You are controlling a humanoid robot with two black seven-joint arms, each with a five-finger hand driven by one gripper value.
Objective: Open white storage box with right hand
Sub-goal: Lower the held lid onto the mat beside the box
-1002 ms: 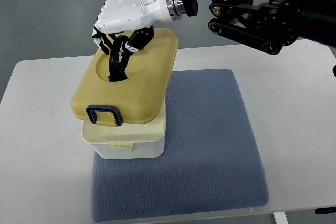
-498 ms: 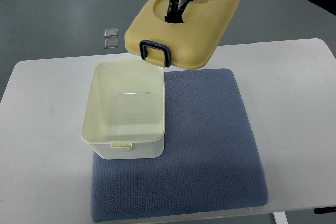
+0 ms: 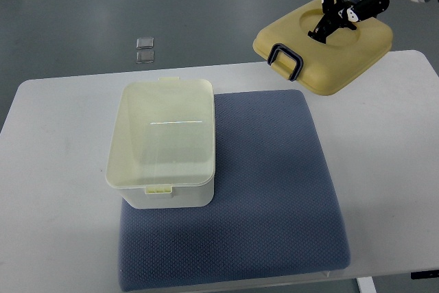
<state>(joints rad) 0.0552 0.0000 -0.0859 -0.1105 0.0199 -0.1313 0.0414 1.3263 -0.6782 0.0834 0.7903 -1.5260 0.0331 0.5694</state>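
Here we hold the tan plastic lid (image 3: pixel 329 53) with its dark handle aloft.
Our white right hand (image 3: pixel 343 5) curls its fingers into the lid's round recess, while the open white rectangular storage box (image 3: pixel 163 143) sits on the blue-grey woven mat (image 3: pixel 274 190) on the white tabletop (image 3: pixel 55 190), well apart.

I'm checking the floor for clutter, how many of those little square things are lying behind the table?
2: both small squares lie on the grey floor beyond the table's far left edge, one directly behind the other, almost touching. More could be hidden under the table.
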